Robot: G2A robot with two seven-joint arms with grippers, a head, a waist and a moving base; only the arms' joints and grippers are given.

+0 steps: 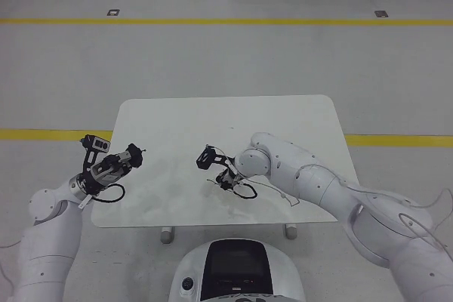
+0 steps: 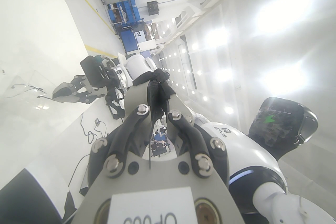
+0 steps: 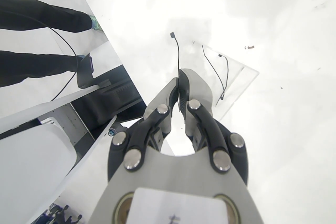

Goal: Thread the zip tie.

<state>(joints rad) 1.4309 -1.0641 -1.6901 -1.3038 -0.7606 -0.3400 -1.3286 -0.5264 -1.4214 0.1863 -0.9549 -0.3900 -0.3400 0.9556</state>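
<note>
My right gripper is shut on a thin black zip tie. The tie's square head sticks out past the fingertips above the white table. From above, this gripper hangs low over the table's middle front. My left gripper is shut on another thin black zip tie, which runs back between the fingers toward the palm. Black wrapping covers its fingertips. In the top view the left gripper sits above the table's left edge, well apart from the right one.
A clear plastic tray lies on the table just beyond the right gripper, with two loose black zip ties on it. The left wrist view shows the tray and the right gripper farther off. Small dark specks dot the table.
</note>
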